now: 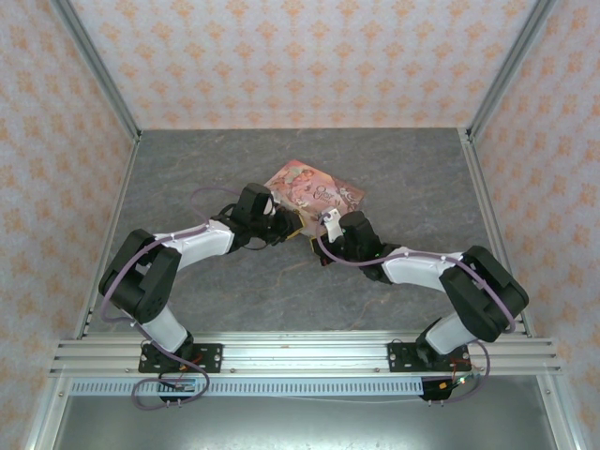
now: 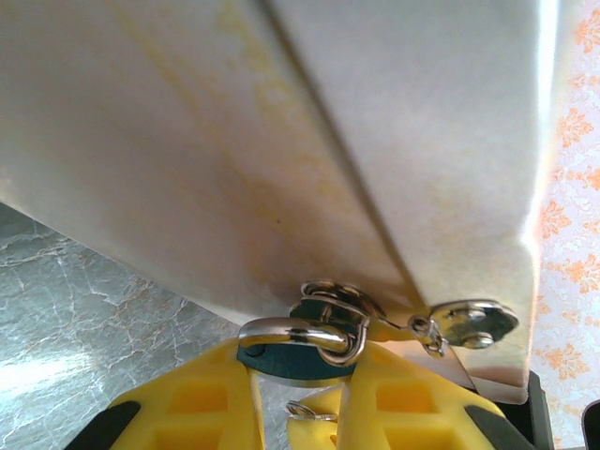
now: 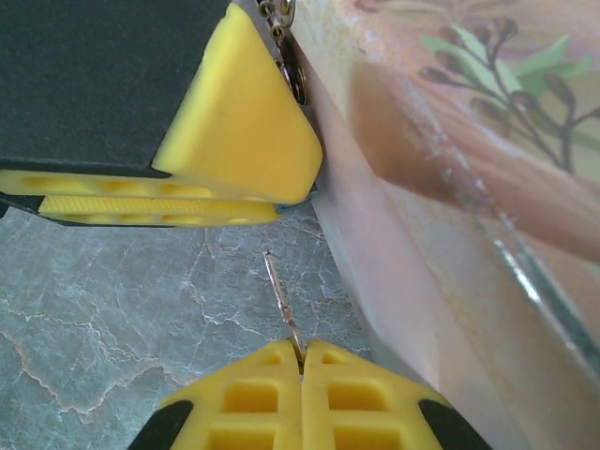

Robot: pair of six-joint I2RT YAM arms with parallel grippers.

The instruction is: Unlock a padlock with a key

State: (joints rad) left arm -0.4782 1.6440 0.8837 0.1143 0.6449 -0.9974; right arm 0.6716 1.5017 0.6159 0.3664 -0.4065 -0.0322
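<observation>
Left tool [image 2: 317,380] grips one padlock [image 2: 281,362]; right tool [image 3: 302,361] pinches one key [image 3: 281,298]; one tin [image 1: 314,192].

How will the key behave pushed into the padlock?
The key looks thin and flat, so it may flex. The right gripper pinches only its end, so it could pivot or slip. The padlock, clamped by the left gripper, should hold steady.

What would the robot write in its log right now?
left gripper: shut on padlock | right gripper: shut on key | key: not yet in padlock
</observation>
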